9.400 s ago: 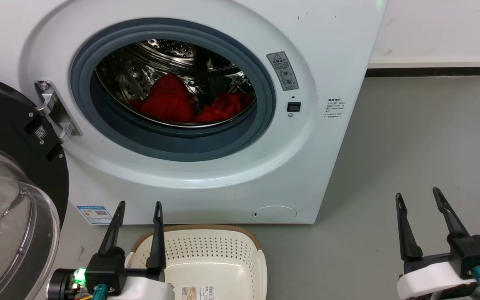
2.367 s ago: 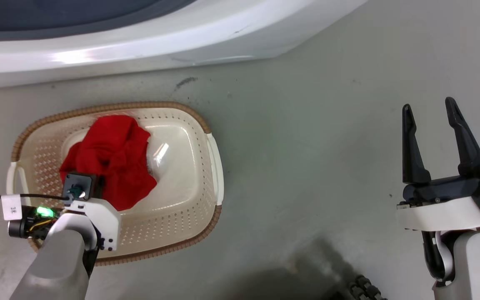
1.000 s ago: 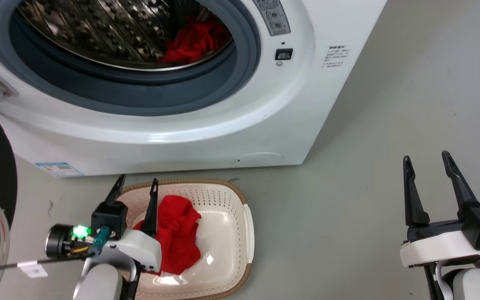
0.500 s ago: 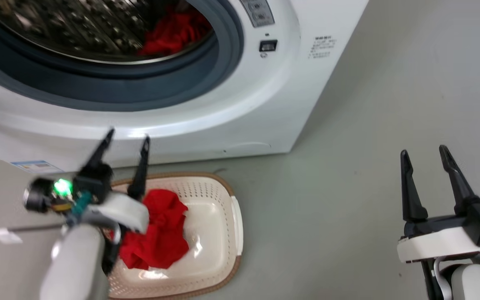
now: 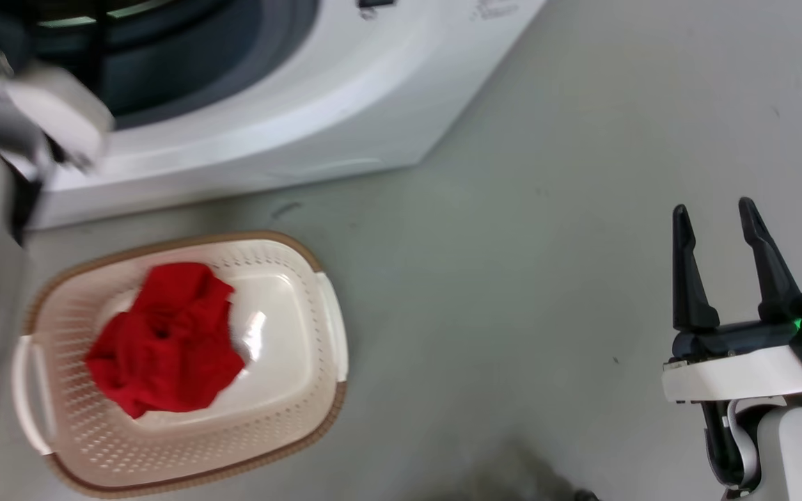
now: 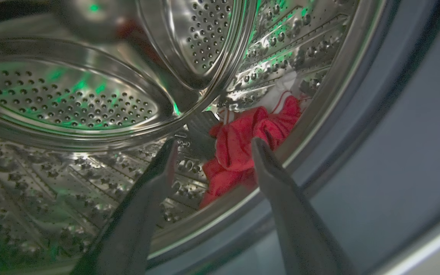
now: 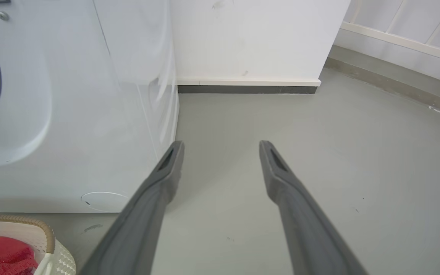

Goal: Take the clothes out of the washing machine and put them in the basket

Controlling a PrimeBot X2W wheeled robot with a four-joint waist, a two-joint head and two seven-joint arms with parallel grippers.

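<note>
- Left gripper (image 6: 214, 147): inside washing machine (image 5: 269, 139) porthole, fingers wide apart, empty, aimed at jersey.
- Red jersey (image 6: 239, 147): crumpled on drum (image 6: 71, 99) wall beside front rim, white trim showing at top; not touched by fingers.
- Plain red garment (image 5: 164, 341): bunched in left half of basket (image 5: 164, 244).
- Basket: on floor (image 5: 512, 243), near washer front.
- Right gripper (image 5: 713, 207): over bare floor, well apart from basket, fingers wide, empty.

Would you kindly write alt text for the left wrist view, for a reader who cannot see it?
The open left claw points into the steel drum of the washing machine, toward a crumpled red garment with white trim lying by the drum's rim.
</note>
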